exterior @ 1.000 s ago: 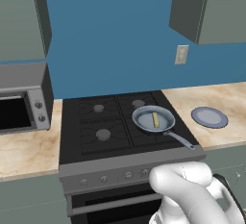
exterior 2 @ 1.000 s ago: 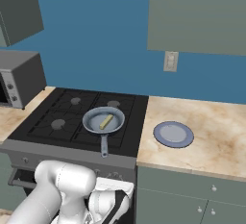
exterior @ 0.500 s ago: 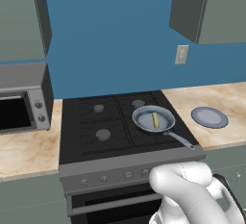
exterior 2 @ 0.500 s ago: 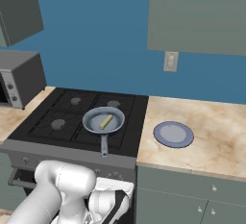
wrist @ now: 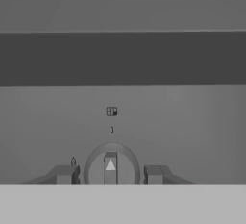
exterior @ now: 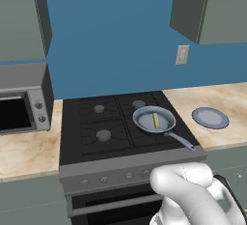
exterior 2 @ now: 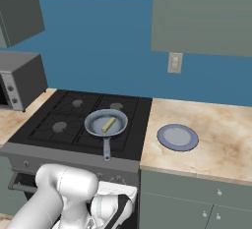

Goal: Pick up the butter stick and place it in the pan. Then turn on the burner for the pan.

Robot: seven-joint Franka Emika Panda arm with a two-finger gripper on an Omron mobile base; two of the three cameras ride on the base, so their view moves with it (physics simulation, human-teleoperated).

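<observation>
The pale yellow butter stick [exterior: 156, 119] [exterior 2: 109, 124] lies inside the grey-blue pan [exterior: 144, 124] [exterior 2: 94, 126]. The pan sits on the front right burner [exterior: 143, 140] of the black stovetop, its thin handle pointing toward the front edge. The pan covers that burner's cap. My gripper [wrist: 109, 174] is low against the stove's front panel. Its two dark fingertips [wrist: 65, 173] stand open on either side of a round control knob [wrist: 111, 156] with a white pointer, not shut on it. In the right base view my hand [exterior 2: 114, 212] hangs below the panel.
A blue-grey plate [exterior: 210, 118] [exterior 2: 177, 137] rests on the marble counter right of the stove. A microwave [exterior: 21, 96] stands on the left counter. Several more knobs [exterior: 128, 175] line the front panel, with the oven door handle [exterior: 111, 203] below.
</observation>
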